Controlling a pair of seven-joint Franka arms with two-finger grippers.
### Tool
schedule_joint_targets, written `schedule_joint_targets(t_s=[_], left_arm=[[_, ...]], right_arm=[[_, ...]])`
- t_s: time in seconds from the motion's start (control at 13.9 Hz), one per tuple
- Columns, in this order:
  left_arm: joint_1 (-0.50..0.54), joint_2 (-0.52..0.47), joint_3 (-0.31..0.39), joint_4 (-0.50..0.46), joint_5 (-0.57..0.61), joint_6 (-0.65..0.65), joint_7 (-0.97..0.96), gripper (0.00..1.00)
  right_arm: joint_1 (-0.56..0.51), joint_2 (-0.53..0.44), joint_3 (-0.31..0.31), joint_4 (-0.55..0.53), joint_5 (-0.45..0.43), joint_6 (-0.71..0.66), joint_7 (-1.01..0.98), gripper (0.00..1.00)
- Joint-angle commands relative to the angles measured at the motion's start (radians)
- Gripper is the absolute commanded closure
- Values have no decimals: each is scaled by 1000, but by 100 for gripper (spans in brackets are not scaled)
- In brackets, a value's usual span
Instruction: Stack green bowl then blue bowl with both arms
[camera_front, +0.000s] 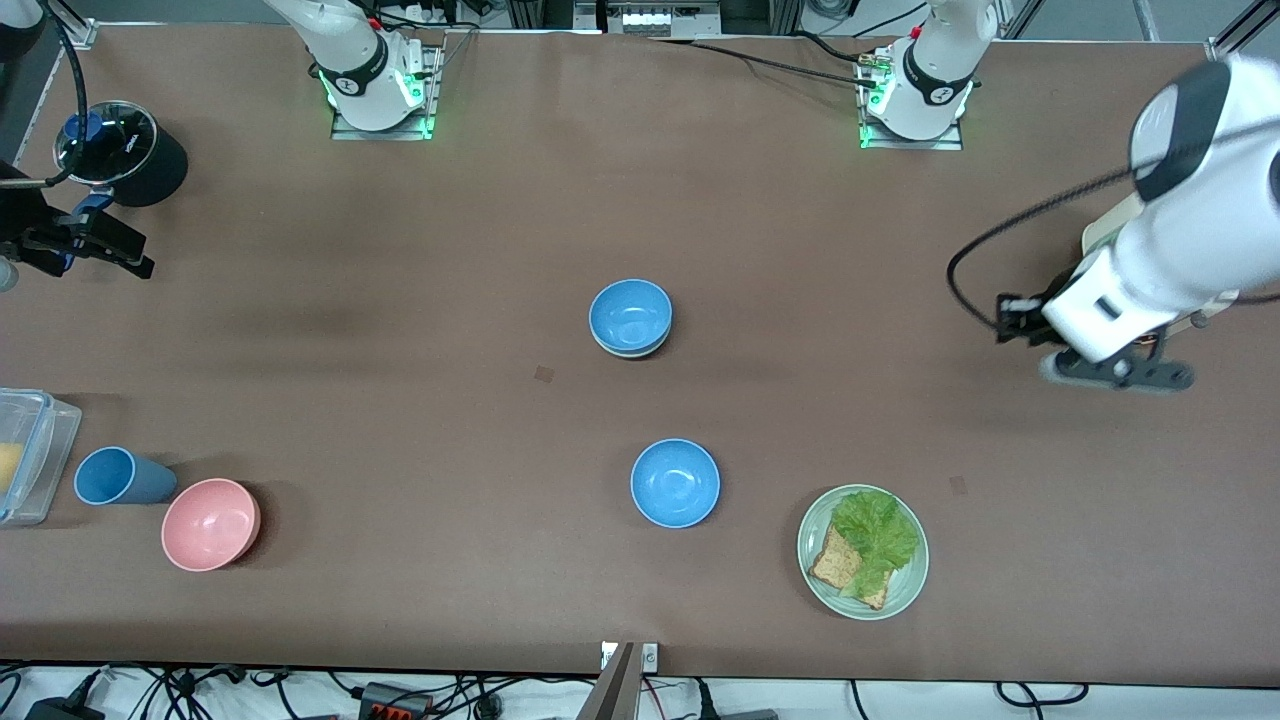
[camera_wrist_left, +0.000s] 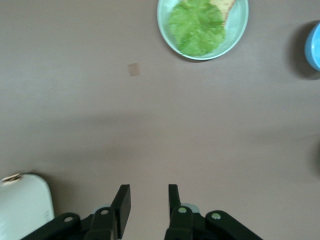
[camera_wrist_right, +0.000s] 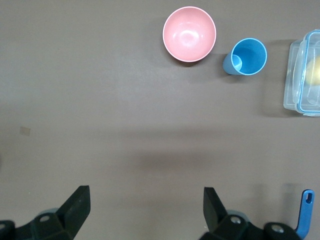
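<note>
Blue bowl (camera_front: 631, 315) sits nested on green bowl (camera_front: 632, 350) mid-surface (camera_front: 400, 330), stack looks done, so left end effector (camera_wrist_left: 149, 205) and right end effector (camera_wrist_right: 145, 207) hang empty and open over the surface ends.

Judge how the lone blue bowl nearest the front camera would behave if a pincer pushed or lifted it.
The blue bowl looks like thin plastic, so probably light and stiff. Its smooth rounded wall may slip in a pinch. Sitting upright on the flat table, it would likely slide rather than tip.
</note>
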Motion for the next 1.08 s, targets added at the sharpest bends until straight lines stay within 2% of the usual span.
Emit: schedule_joint_targets(t_s=[0.0,0.07,0.22,0.36,0.5,0.72,1.01], left_arm=[[-58,-158,84,-128,-27,7,13,44],[-124,-159,131,-148,-25,4,12,0],[-223,-164,224,-147,-37,-3,10,0],[-225,-167,236,-138,-56,1,-19,0],[-228,-169,334,-139,-286,6,-16,0],[-233,-175,351,-145,-254,47,-19,0],[-235,-196,362,-144,-228,-12,-15,0]], right_arm=[[4,-30,0,-30,-5,12,-5,0],[4,-30,0,-30,-5,14,-5,0],[4,-33,1,-30,-7,11,-5,0],[4,-33,1,-30,-7,12,-5,0],[4,-33,1,-30,-7,10,-5,0],[4,-33,1,-30,-7,9,-5,0],[4,-33,1,-30,-7,12,-5,0]])
